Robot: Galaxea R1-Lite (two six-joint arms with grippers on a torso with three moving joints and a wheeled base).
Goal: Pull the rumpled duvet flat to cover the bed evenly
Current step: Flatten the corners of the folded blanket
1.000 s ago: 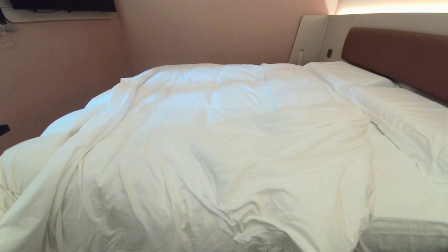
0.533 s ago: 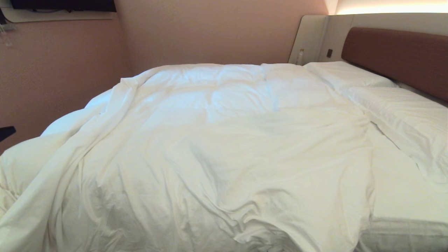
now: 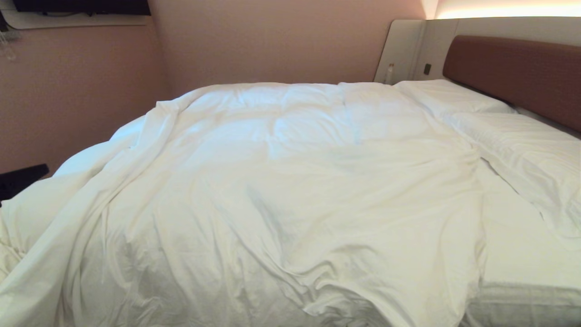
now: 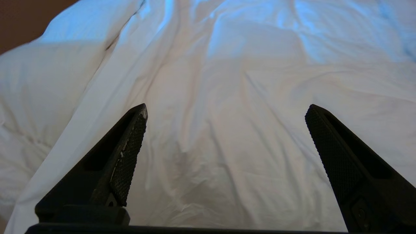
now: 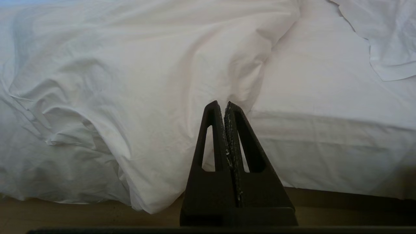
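The white duvet (image 3: 281, 181) lies rumpled over the left and middle of the bed, bunched in long folds at the near left. At the right it stops short, leaving the mattress sheet (image 3: 522, 254) bare below the brown headboard (image 3: 513, 72). My left gripper (image 4: 226, 109) hangs open over the duvet (image 4: 227, 65) with nothing between its fingers. A dark part of the left arm (image 3: 20, 180) shows at the head view's left edge. My right gripper (image 5: 224, 104) is shut and empty, parked low before the bed's near side, where the duvet's edge (image 5: 130, 81) hangs down.
Two white pillows (image 3: 522, 154) (image 3: 449, 97) lie along the headboard. A bottle (image 3: 390, 72) stands by the beige panel at the far corner. Pink walls close in behind and to the left. A dark screen (image 3: 81, 7) hangs at the upper left. Wooden floor (image 5: 65, 214) runs below the bed.
The dark part of my left arm has come further into the head view from the left edge. The duvet and the right gripper have not moved.
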